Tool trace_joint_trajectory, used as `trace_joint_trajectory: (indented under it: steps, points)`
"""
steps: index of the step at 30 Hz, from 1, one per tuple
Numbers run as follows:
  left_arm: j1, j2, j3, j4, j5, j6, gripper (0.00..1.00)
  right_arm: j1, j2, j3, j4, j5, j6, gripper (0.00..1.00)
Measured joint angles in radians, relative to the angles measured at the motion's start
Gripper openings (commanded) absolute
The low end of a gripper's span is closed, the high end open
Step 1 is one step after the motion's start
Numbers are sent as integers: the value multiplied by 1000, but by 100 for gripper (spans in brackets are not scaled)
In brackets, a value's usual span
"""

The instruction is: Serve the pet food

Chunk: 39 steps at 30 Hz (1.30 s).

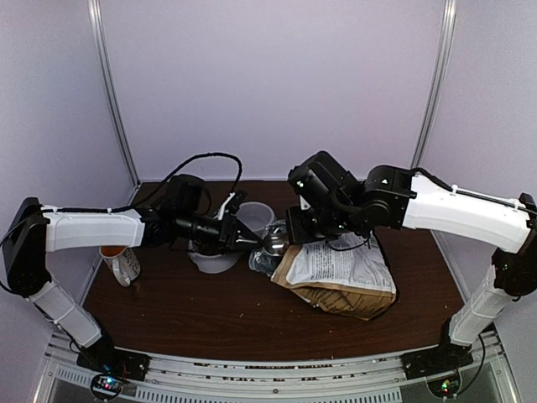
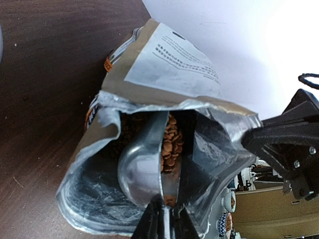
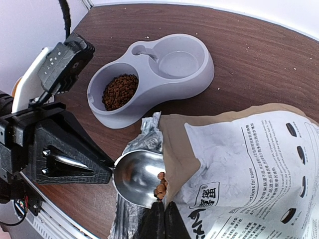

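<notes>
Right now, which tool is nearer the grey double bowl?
Left. The left tool, shut on the scoop handle, is right beside the bowl end holding kibble. The right tool, pinching the bag edge, sits farther off, beyond the scoop.

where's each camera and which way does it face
top external: above and behind, looking down at the table; left arm and right arm show.
left wrist: at the bag mouth, looking in at the scoop; left gripper at bottom.
right wrist: above the bag, facing the bowl; right gripper at bottom.
both wrist views share scoop and kibble.
</notes>
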Motion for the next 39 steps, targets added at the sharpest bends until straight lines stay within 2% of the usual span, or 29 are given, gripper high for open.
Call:
trace_joint_trajectory:
  steps: [21,30,39]
  points:
    - [181,-270,-221,-7,101,-53,0,-9,-15,-8,1,0,0,0]
    - [323,-380,-256,-53,137,-52,0,-13,-29,-14,-1,1,0,0]
    - [410,-389,-255,-56,151,-79,0,-14,-29,-15,-1,1,0,0]
